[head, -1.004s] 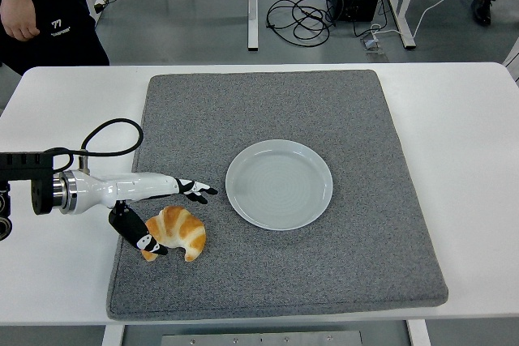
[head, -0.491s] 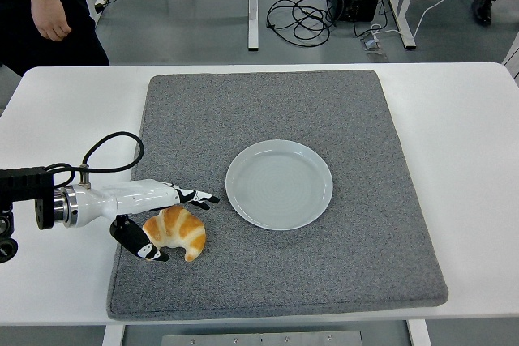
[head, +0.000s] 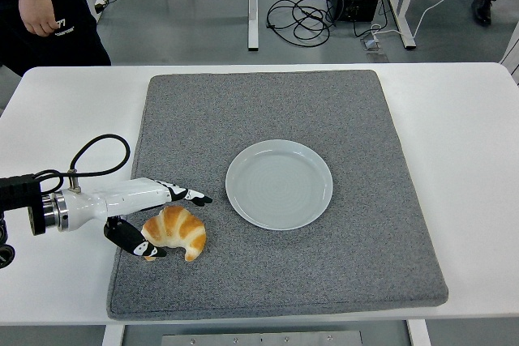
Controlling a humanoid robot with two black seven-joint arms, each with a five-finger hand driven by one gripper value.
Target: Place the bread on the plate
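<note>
Left hand straddles the croissant near the grey mat's front-left corner, fingers spread along its far side, thumb under its left end, not yet clenched. It looks light, flaky, easily crushed; best pinched gently across the thick middle. Long axis runs left-right, tips curling toward the mat's front edge. White plate sits mid-mat, empty.

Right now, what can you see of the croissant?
The croissant is golden brown with paler ridges, a curved crescent lying flat on the grey mat, left of and apart from the plate. The left hand brackets its left end: fingers above, thumb below at its edge. It is not lifted.
</note>
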